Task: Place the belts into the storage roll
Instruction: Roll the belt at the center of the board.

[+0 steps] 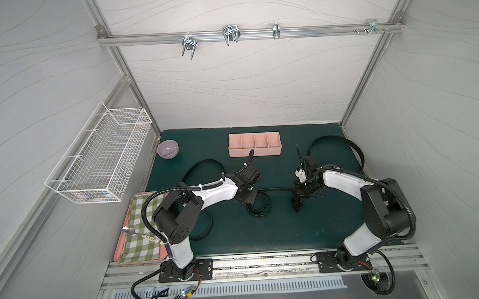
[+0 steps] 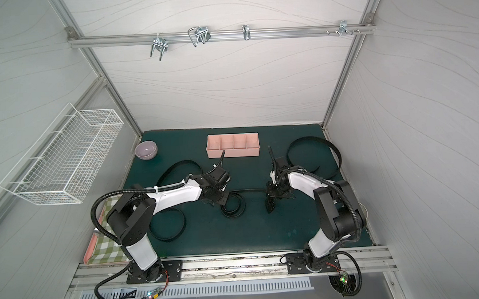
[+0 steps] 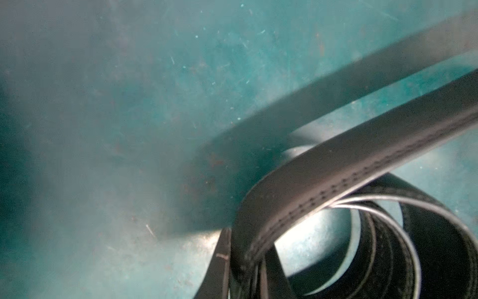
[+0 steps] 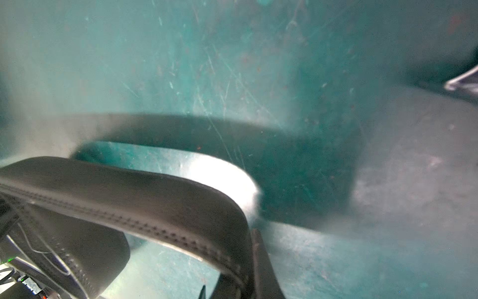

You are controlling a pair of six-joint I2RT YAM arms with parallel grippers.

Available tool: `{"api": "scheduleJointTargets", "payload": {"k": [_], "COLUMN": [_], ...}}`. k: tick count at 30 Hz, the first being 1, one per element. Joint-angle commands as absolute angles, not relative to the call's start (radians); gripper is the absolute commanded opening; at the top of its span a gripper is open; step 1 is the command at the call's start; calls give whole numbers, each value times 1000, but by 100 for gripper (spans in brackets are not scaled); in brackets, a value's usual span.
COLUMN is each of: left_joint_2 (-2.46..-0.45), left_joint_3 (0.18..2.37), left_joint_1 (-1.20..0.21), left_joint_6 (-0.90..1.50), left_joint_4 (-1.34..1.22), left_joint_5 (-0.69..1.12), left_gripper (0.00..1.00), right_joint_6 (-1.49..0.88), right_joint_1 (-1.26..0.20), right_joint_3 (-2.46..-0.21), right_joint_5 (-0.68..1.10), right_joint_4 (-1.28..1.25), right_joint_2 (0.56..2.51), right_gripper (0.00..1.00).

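One black belt lies between my two grippers: a loose coil (image 1: pixel 259 207) on the green mat and a straight run (image 1: pixel 279 189) to the right. My left gripper (image 1: pixel 248 199) is shut on the coil's end; in the left wrist view its fingers (image 3: pixel 219 264) pinch the stitched strap (image 3: pixel 336 165). My right gripper (image 1: pixel 297 202) is shut on the other end (image 4: pixel 160 207) of the same strap. A second belt (image 1: pixel 204 163) curves behind and under my left arm. A third belt (image 1: pixel 333 139) loops at the back right. The pink storage roll (image 1: pixel 274 152) stands at the back centre, its compartments empty.
A purple bowl (image 1: pixel 168 149) sits at the back left of the mat. A white wire basket (image 1: pixel 100 164) hangs on the left wall. A flat pink tray with a green checked cloth (image 1: pixel 138 238) and a spoon (image 1: pixel 128 230) lies at the front left.
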State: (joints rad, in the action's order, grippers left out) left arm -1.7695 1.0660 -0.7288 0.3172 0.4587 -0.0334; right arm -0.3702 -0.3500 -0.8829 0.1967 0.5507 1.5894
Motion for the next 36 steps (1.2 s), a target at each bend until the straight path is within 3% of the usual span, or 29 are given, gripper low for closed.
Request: {"api": "scheduleJointTargets", "payload": {"k": [1,36], "left_joint_2": [-1759,-1707], "left_joint_3": [1024,925], "left_joint_1": [-699,-699], "left_joint_6": [342,364], "left_joint_4": [624,611], "left_joint_5": [-152,-161], "left_gripper": [12,13], "right_joint_6": [-384,-360], "right_joint_1": [-287,-191], "right_joint_3": [-891,-934], "right_joint_5": [61,41], "right_joint_4": [643,649], "right_joint_2": [1605,1654], "right_gripper": [0,0]}}
